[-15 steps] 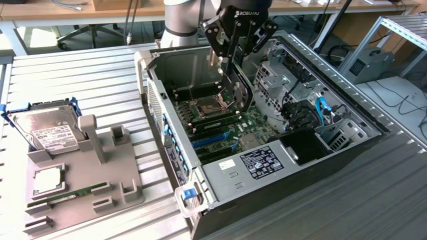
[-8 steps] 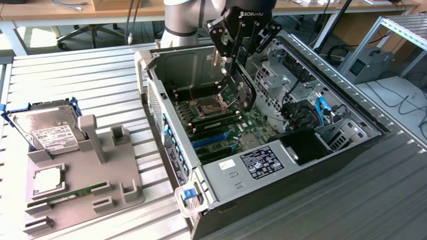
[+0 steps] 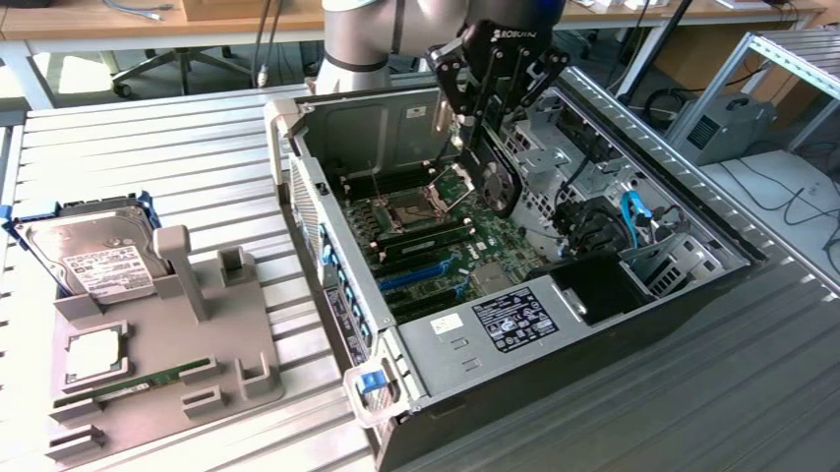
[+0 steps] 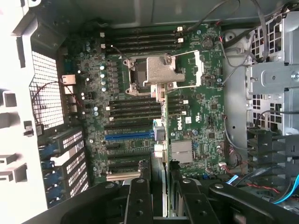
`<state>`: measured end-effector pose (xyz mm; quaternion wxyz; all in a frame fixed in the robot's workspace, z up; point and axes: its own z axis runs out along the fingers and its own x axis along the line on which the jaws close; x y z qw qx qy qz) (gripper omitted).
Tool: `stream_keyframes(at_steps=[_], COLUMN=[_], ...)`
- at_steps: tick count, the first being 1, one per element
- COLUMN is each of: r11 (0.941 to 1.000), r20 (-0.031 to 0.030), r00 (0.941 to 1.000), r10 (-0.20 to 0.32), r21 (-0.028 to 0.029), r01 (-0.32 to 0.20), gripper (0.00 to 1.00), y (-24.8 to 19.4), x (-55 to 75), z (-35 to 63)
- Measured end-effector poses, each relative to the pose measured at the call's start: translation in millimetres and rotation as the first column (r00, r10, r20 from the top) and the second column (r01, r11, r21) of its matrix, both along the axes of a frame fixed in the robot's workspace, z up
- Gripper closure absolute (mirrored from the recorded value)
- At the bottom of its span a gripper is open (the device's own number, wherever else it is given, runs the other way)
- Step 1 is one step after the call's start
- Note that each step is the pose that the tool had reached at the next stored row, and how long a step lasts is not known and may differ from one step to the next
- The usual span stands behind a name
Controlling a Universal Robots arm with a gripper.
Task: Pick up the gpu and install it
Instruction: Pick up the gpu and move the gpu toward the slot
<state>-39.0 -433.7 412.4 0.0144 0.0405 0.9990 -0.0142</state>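
The gpu (image 3: 483, 172) hangs upright on its edge, green board with a round black fan, over the open computer case (image 3: 525, 334). My gripper (image 3: 489, 98) is shut on the card's upper edge. In the wrist view the gpu (image 4: 161, 140) appears edge-on between my black fingers (image 4: 139, 196), directly above the motherboard (image 4: 196, 121). Its lower edge is high over the motherboard, crosswise to the expansion slots. It does not touch a slot.
A grey fixture tray (image 3: 197, 334) at the exterior view's left carries a silver hard drive (image 3: 92, 258) and a memory stick (image 3: 145, 379). Inside the case are the CPU socket (image 4: 156, 72), drive cages (image 4: 275, 84) and blue cables (image 3: 636, 211).
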Motion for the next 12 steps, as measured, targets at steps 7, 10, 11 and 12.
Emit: stream_keyframes(at_steps=[7, 10, 11, 12], r11=[1.0000, 1.0000, 1.0000, 1.0000], r20=[0.0000, 0.0000, 0.0000, 0.0000], r00=[1.0000, 1.0000, 1.0000, 1.0000], r10=[0.000, 0.000, 0.000, 0.000], r21=[0.0000, 0.0000, 0.0000, 0.0001], r01=[0.000, 0.000, 0.000, 0.000], gripper=[0.73, 0.73, 0.73, 0.73], y=[0.0, 0.0, 0.0, 0.0], x=[3.3, 5.1, 5.5, 6.6], z=[-2.3, -3.5, -3.7, -4.0])
